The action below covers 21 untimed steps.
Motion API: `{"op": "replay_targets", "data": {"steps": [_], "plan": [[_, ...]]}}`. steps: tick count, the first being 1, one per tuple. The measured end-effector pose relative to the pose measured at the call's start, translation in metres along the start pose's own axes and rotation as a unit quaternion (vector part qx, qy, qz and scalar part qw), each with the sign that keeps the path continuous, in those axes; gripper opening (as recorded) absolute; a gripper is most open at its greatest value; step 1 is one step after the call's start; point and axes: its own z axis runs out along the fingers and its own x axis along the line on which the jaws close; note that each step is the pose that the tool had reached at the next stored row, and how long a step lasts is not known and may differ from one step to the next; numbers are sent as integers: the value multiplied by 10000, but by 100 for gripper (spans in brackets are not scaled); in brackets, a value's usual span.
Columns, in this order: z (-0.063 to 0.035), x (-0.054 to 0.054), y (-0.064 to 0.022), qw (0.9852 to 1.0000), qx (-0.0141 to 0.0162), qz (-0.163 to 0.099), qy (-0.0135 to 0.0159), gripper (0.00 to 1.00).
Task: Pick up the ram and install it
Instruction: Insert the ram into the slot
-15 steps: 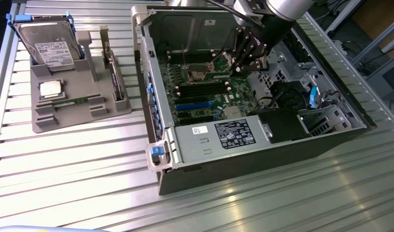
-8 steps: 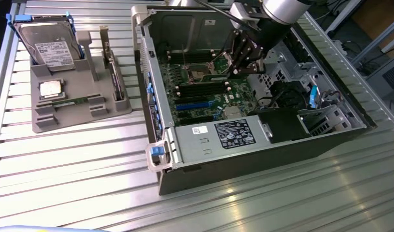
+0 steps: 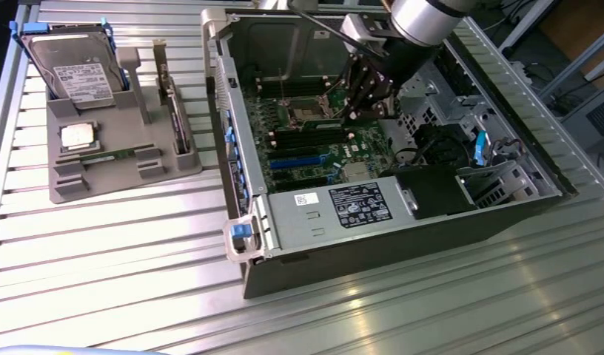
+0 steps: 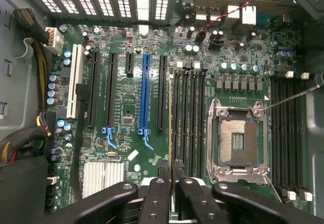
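Observation:
My gripper (image 3: 361,111) reaches down into the open computer case (image 3: 245,148), just over the motherboard. It is shut on the ram (image 4: 170,123), which the wrist view shows edge-on as a thin strip running out from between the black fingers (image 4: 163,183). The stick hangs along the row of black memory slots (image 4: 190,118), beside the empty processor socket (image 4: 238,140). From the exterior view it is a short green strip (image 3: 327,124) at the fingertips. I cannot tell whether its edge touches a slot. A second ram stick (image 3: 109,155) lies in the grey holder.
The grey holder tray (image 3: 115,177) stands at the exterior view's left with a hard drive (image 3: 77,70) and a square silver processor chip (image 3: 78,135). The case walls, power supply (image 3: 331,211) and black cables (image 4: 20,143) crowd the motherboard.

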Motion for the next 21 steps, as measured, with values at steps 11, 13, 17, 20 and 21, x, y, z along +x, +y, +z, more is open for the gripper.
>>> {"op": "replay_targets", "data": {"steps": [11,13,17,20,21], "plan": [[144,-219,93,9987,-20,91,508,14],[187,-222,141,9986,-21,94,529,14],[235,-252,177,9982,-23,104,584,14],[260,-293,171,9981,-24,108,607,14],[272,-297,170,9980,-24,111,623,14]]}}
